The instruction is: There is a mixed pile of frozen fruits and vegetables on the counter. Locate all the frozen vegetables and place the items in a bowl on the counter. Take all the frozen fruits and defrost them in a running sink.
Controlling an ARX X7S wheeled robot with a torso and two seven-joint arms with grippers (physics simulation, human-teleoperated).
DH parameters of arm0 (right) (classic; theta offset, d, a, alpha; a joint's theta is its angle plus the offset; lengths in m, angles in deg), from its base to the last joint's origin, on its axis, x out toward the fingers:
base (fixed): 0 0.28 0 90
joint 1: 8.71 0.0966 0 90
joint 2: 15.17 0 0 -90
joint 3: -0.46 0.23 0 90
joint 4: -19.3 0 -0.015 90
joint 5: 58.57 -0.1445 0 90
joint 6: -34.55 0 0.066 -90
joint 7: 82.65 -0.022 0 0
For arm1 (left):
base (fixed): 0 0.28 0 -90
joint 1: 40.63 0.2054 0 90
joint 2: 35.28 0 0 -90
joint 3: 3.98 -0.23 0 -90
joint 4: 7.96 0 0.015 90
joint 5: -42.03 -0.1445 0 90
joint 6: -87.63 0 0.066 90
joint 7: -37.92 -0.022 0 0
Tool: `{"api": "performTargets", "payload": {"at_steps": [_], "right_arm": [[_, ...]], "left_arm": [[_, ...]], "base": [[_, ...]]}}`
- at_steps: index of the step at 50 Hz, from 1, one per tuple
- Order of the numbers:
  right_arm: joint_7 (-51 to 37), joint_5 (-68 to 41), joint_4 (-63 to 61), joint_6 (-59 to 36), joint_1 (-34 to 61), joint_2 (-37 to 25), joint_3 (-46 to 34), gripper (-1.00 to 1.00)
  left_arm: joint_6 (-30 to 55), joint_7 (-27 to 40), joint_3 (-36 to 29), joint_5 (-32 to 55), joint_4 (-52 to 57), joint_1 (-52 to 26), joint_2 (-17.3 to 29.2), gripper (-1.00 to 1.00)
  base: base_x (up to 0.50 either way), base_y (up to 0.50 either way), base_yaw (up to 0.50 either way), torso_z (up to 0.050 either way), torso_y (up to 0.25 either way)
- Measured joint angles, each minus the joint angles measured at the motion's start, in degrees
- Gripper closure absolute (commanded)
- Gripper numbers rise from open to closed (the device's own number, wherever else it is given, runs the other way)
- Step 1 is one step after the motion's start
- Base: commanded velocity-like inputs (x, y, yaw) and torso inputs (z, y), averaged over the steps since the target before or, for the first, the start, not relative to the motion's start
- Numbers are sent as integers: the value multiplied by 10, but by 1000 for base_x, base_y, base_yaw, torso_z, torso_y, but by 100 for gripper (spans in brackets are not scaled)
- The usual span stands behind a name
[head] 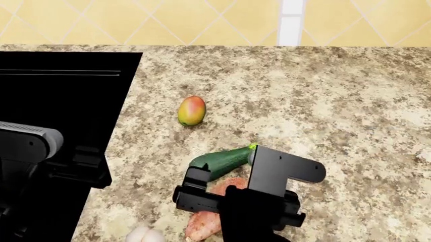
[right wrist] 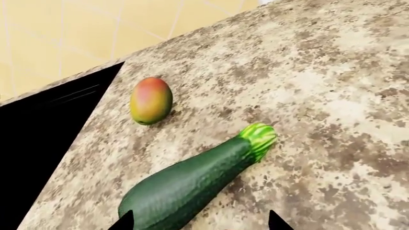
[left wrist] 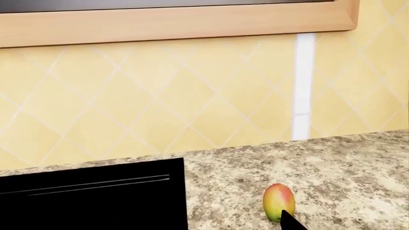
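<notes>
Hovering low over the speckled granite table (head: 350, 101), the right claw (right wrist: 199, 224) stands spread wide, its two dark fingertips (right wrist: 122, 222) showing on either side of the zucchini's thick end in the right wrist view; whether they touch it cannot be told. The zucchini (right wrist: 191, 182) is a smooth, dark green, tapering cylinder with a ribbed pale green stem cap, lying flat on the table and pointing away from the claw. Beyond it, well apart, the mango (head: 191, 110) rests near the edge of the black cooktop (head: 60, 96); it is oval and blushed red over yellow-green. In the head view an orange, lumpy sweet potato (head: 205, 219) lies just beside the zucchini, partly under the right arm, and a pale rounded item (head: 145, 235) sits at the frame's lower edge. Of the left claw (left wrist: 292, 221) only one dark tip shows, in front of the mango, so its opening cannot be told.
</notes>
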Motion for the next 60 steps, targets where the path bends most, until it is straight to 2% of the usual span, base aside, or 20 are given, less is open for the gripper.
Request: {"api": "performTargets", "payload": {"at_steps": [18, 19, 36, 44, 51, 60], "right_arm": [[-19, -46, -6, 3, -13, -1, 0, -100], [-22, -49, -7, 3, -14, -1, -1, 100], [-89, -65, -49, 15, -16, -19, -12, 100], [-117, -76, -85, -5, 7, -48, -8, 100], [-126, -105, -123, -59, 50, -101, -3, 100], [-150, -173, -179, -137, 82, -170, 35, 100]], "left_arm": [[-2, 3, -2, 4, 0, 1, 2, -100], [-2, 3, -2, 5, 0, 1, 2, -100], [-4, 4, -4, 10, 1, 2, 4, -100], [-2, 1, -5, 18, -1, -3, 0, -100], [-10, -36, -20, 37, -36, -27, -12, -100], [-19, -120, -64, 56, -144, -95, -35, -100]], "base": [[0, 0, 0, 0, 0], [0, 0, 0, 0, 0], [0, 0, 0, 0, 0], [0, 0, 0, 0, 0], [0, 0, 0, 0, 0], [0, 0, 0, 0, 0]]}}
